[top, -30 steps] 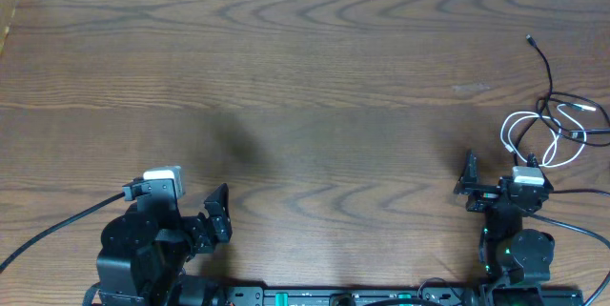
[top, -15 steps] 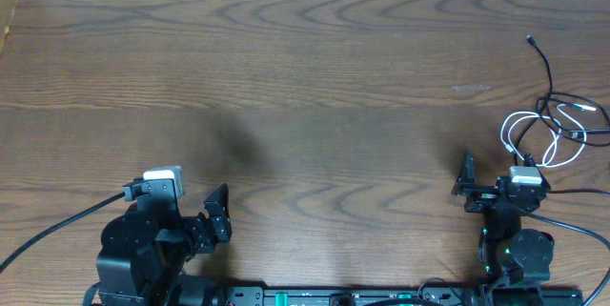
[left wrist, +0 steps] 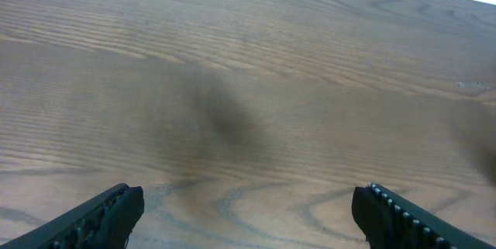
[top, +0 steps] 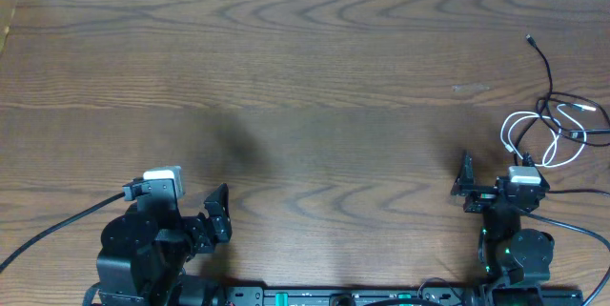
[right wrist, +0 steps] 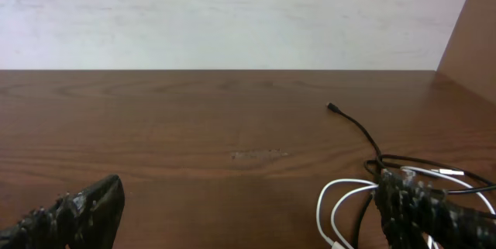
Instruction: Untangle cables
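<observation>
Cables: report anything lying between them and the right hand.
Nothing visible does. Only bare table lies between the open right hand and the cables, which lie close ahead, toward its right finger.

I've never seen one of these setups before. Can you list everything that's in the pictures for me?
table: one, brown wood grain, fills the overhead view
wall: one, white, behind the table's far edge
black cable: one, thin, black, near the table's right edge, with a small plug at its far end
white cable: one, thin, white, looped near the right edge and crossing the black cable
left arm: one, black with a white block on top, at the near left edge
right arm: one, black, at the near right edge beside the cables
left hand: one, black, open over bare wood
right hand: one, black, open, with the cables by its right finger
</observation>
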Robot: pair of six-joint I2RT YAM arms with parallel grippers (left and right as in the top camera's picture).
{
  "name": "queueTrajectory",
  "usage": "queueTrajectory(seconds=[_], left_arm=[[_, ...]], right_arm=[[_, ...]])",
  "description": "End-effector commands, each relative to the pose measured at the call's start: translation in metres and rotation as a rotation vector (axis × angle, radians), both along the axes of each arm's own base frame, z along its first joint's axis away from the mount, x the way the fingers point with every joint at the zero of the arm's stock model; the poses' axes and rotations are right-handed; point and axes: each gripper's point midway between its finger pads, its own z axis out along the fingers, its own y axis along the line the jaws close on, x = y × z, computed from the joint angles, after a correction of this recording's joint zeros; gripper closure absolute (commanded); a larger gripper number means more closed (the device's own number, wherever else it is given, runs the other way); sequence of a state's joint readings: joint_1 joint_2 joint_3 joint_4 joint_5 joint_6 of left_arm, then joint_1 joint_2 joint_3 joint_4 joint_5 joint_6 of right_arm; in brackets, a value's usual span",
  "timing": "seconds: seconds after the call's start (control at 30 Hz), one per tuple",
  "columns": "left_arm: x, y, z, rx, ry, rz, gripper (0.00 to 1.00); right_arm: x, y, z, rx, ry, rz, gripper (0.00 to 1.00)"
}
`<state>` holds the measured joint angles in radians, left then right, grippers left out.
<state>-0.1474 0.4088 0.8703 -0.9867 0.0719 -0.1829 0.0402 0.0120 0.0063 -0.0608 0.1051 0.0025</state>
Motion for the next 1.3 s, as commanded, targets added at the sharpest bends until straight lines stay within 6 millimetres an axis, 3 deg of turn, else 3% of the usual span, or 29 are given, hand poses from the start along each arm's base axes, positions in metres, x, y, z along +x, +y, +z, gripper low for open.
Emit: queueTrajectory(seconds=[0.0, 1.27], left_arm=[[0.000, 0.002, 0.000, 0.004, -0.002, 0.009, 0.08], [0.000, 0.002, 0.000, 0.004, -0.002, 0.009, 0.09]], right_arm=[[0.000, -0.001, -0.001, -0.015, 0.002, 0.001, 0.01], [-0.001, -0.017, 0.000, -0.015, 0.002, -0.065, 0.01]])
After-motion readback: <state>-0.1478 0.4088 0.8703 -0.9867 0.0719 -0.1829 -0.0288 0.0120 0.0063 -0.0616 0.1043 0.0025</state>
